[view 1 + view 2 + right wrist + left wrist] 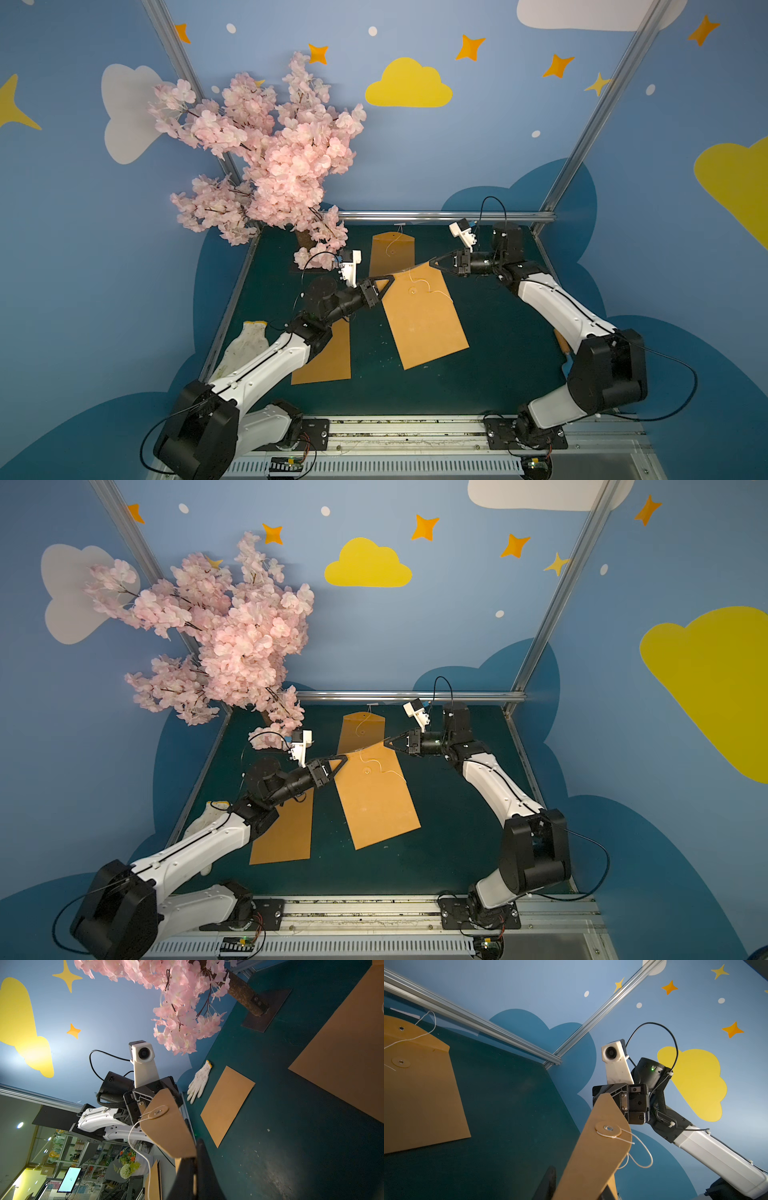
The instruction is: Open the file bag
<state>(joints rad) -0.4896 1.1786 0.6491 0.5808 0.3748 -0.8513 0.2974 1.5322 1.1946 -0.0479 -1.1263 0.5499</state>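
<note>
The file bag (424, 320) (374, 804) is a brown paper envelope held up off the mat over mid-table. My right gripper (431, 262) (194, 1153) is shut on the flap's right corner. My left gripper (390, 277) (579, 1180) is at the flap's left corner, its fingers apart, with the flap's end lying between them. A white string (643, 1155) (432, 286) hangs loose from the flap's round button (608, 1128) and trails over the bag.
A second brown envelope (390, 249) lies at the back with its flap open. A third (328, 357) lies near left, partly under my left arm. A pink blossom tree (270, 166) stands at the back left. A white glove (245, 349) lies at the left edge. A metal rail (444, 215) bounds the back.
</note>
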